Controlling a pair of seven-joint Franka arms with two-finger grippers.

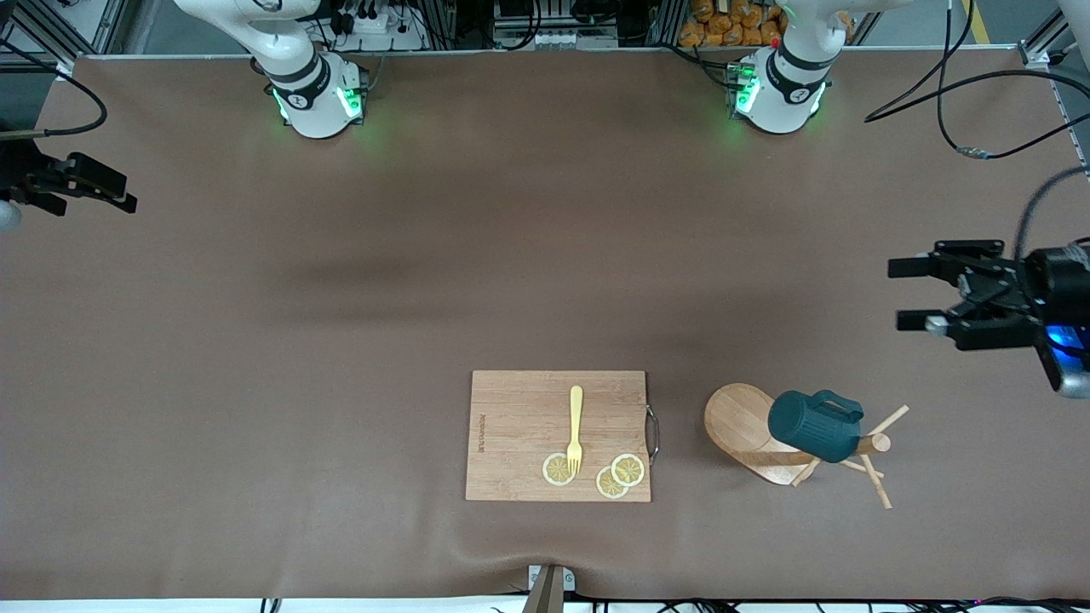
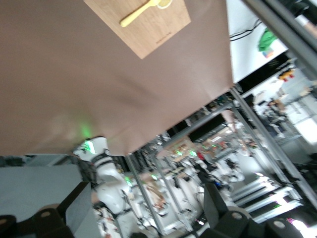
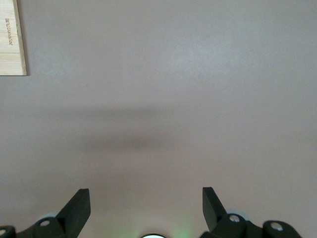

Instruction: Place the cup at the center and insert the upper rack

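The dark teal cup (image 1: 815, 425) hangs on the upper rack (image 1: 742, 423), a light wooden mug tree with an oval base, a pole and thin pegs (image 1: 877, 489), toward the left arm's end of the table. My left gripper (image 1: 900, 294) is in the air over the table's edge at that end, apart from the cup, open and empty. In the left wrist view my left gripper (image 2: 146, 203) holds nothing. My right gripper (image 1: 119, 194) waits at the right arm's end, open and empty, and in the right wrist view my right gripper (image 3: 145, 196) has only bare table under it.
A rectangular wooden cutting board (image 1: 519, 409) lies beside the rack, near the front edge, with a yellow fork (image 1: 576, 426) and lemon slices (image 1: 613, 477) on it. The board (image 2: 158, 29) shows in the left wrist view and its corner (image 3: 11, 39) in the right wrist view.
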